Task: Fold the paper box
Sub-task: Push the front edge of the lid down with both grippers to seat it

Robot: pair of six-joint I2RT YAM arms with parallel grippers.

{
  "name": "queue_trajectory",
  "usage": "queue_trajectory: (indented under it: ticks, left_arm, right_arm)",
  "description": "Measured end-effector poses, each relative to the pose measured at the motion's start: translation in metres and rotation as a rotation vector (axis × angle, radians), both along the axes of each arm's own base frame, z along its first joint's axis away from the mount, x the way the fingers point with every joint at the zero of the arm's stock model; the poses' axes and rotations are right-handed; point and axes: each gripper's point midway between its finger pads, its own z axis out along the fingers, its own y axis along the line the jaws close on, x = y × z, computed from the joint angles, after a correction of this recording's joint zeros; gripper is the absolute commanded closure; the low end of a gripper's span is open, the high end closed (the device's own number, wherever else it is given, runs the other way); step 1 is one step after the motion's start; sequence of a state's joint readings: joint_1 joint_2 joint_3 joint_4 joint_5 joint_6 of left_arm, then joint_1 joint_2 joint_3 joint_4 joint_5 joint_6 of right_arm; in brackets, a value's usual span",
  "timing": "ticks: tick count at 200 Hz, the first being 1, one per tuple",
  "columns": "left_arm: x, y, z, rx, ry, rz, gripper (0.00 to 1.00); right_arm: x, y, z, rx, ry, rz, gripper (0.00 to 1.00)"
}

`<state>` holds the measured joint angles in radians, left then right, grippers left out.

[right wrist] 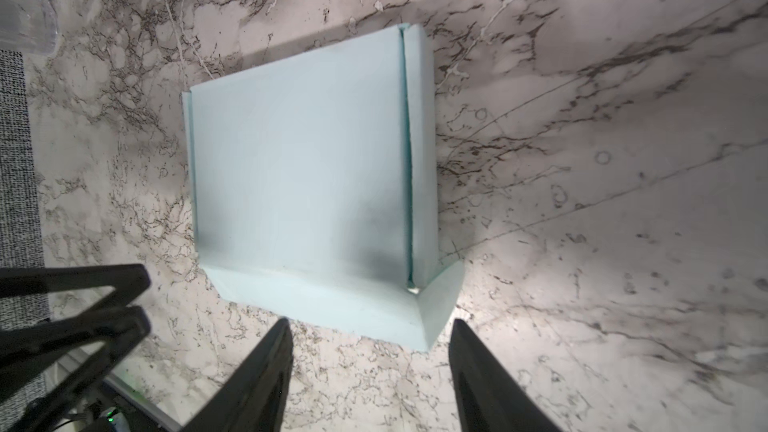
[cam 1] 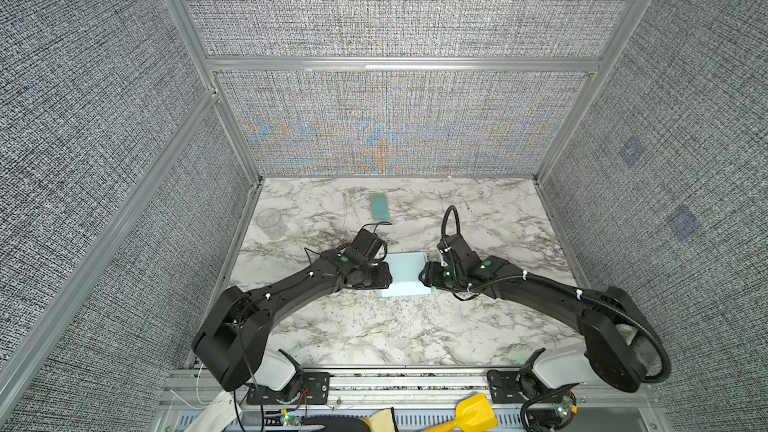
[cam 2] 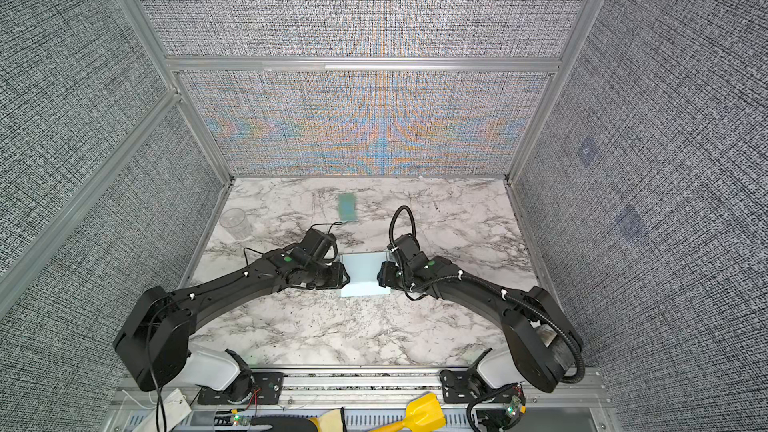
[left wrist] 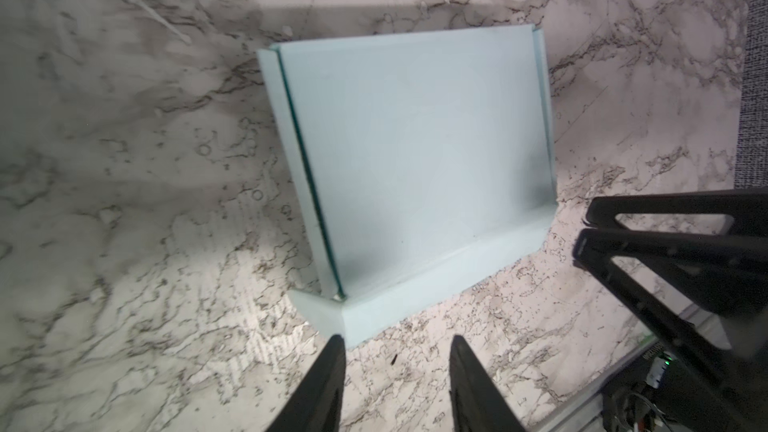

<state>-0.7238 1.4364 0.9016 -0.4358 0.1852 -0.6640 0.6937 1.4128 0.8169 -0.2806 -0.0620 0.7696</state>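
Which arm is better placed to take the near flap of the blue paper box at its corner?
Right, probably: in its wrist view the flap corner lies ahead of the gap between the open right fingers. One of the open left fingers points straight at the other corner.

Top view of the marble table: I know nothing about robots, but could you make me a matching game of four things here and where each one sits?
Things
1. paper box
2. green strip
3. clear cup
4. yellow scoop

Places
A. by the left edge of the table
B. off the marble, beyond the near edge
C. middle of the table
D. lying flat at the far end, about midway across

Pairs: 1-C, 2-D, 3-A, 4-B
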Motion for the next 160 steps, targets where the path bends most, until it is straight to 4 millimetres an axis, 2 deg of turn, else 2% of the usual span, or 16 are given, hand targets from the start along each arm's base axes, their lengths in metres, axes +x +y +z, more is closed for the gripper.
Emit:
queue_trajectory:
  ticks: [33,68,116,160]
  left_arm:
    - [-0.012,0.017,-0.011,0.011,0.001,0.044,0.40]
    - [-0.025,0.020,-0.024,-0.025,-0.009,0.067,0.38]
    - [-0.021,0.006,-0.028,-0.091,-0.061,0.111,0.40]
    - [-0.013,0.000,-0.041,-0.079,-0.072,0.144,0.42]
  right_arm:
    - [-0.006,-0.011,-0.008,-0.017,-0.066,0.036,0.37]
    - [-0.007,-0.010,-0.014,0.005,-0.123,0.068,0.37]
    - [-0.004,-0.003,-0.018,0.037,-0.167,0.096,0.37]
    - [-0.001,0.002,-0.020,0.062,-0.178,0.102,0.38]
